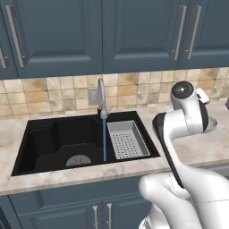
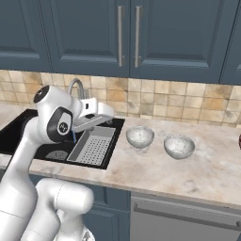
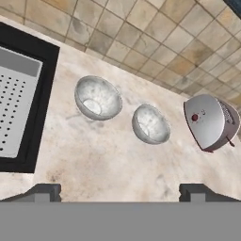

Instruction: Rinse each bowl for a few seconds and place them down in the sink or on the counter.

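Two speckled grey-white bowls stand upright and empty on the beige counter (image 2: 202, 174), right of the sink. The nearer-to-sink bowl (image 2: 140, 136) (image 3: 98, 98) and the other bowl (image 2: 179, 146) (image 3: 150, 124) sit a little apart. My gripper (image 3: 120, 194) (image 2: 107, 116) hovers above the sink's right rim and looks down at the counter and both bowls. Its fingertips (image 3: 44, 192) stand wide apart, open, holding nothing. The black sink (image 1: 44, 143) has a silver faucet (image 1: 101, 96), and a thin blue stream of water (image 1: 104, 138) runs into the basin.
A grey perforated tray (image 1: 127, 139) (image 3: 16, 108) fills the sink's right part. A rounded white-grey appliance with a red button (image 3: 210, 121) stands on the counter beyond the bowls. The tiled wall (image 2: 164, 99) and dark blue cabinets (image 2: 127, 33) close the back.
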Motion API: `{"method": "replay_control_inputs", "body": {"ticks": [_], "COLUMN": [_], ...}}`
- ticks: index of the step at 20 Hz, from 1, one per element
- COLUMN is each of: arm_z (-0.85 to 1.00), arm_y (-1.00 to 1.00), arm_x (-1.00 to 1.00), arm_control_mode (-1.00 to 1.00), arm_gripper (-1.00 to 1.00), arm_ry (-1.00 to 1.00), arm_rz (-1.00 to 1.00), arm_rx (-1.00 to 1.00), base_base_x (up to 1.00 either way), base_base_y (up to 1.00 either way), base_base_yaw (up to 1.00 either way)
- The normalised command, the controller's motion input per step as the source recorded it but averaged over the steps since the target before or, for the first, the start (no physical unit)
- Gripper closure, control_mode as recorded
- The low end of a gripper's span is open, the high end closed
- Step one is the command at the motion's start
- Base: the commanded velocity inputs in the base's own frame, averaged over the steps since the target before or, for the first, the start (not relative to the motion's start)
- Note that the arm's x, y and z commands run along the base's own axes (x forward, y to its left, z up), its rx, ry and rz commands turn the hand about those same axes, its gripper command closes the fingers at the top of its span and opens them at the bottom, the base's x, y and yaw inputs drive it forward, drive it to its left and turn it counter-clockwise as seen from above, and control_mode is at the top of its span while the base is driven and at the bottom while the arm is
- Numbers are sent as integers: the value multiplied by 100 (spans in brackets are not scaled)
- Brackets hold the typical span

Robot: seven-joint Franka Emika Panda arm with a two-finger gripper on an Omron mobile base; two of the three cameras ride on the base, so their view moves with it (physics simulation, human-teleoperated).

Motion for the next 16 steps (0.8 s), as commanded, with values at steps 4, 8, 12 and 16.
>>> {"method": "replay_control_inputs", "body": {"ticks": [4,8,12,16], "arm_z": [-10,-14,-17,-19], "arm_y": [2,4,3,0], "arm_x": [4,9,11,15], "arm_control_mode": [-100,-100,-100,-100], "arm_gripper": [-100,-100,-100,-100], "arm_ry": [9,9,6,3], "arm_rz": [0,0,2,4], "arm_rx": [-2,0,0,3], "base_base_x": [0,0,0,0], "base_base_y": [0,0,0,0], "base_base_yaw": [0,0,0,0]}}
